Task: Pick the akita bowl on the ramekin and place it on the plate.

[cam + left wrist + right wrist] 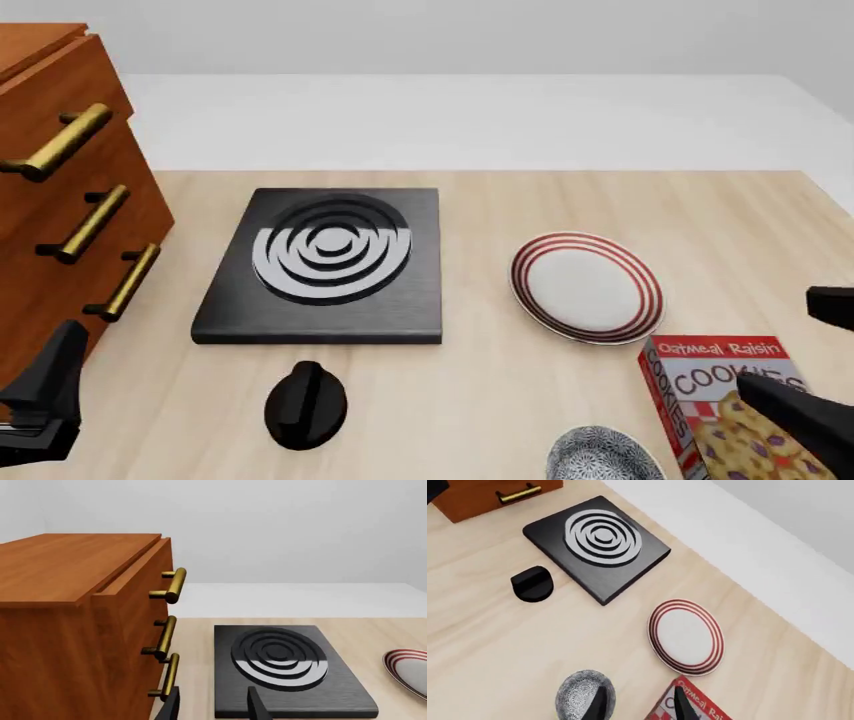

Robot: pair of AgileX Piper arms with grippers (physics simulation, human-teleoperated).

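Speckled akita bowl [605, 456] sat near the plate [587, 286], just beside the cookie box [721, 400]. Right gripper [639, 703] hovered beside the bowl, fingers spread, grasping nothing. Left gripper [212, 705] fingers likewise parted, empty.

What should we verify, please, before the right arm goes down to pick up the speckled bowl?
1. Akita bowl in view and nothing lying on it: ok, near the table's front edge.
2. Right gripper open: ok, fingers apart, nothing between them.
3. Gripper lined up over the bowl: not ok, in the right wrist view it sits between the bowl and the cookie box.
4. Plate free to receive the bowl: ok, nothing on it.
5. Ramekin under the bowl: cannot tell, none shows.
6. Left gripper out of the way: ok, over by the wooden cabinet.
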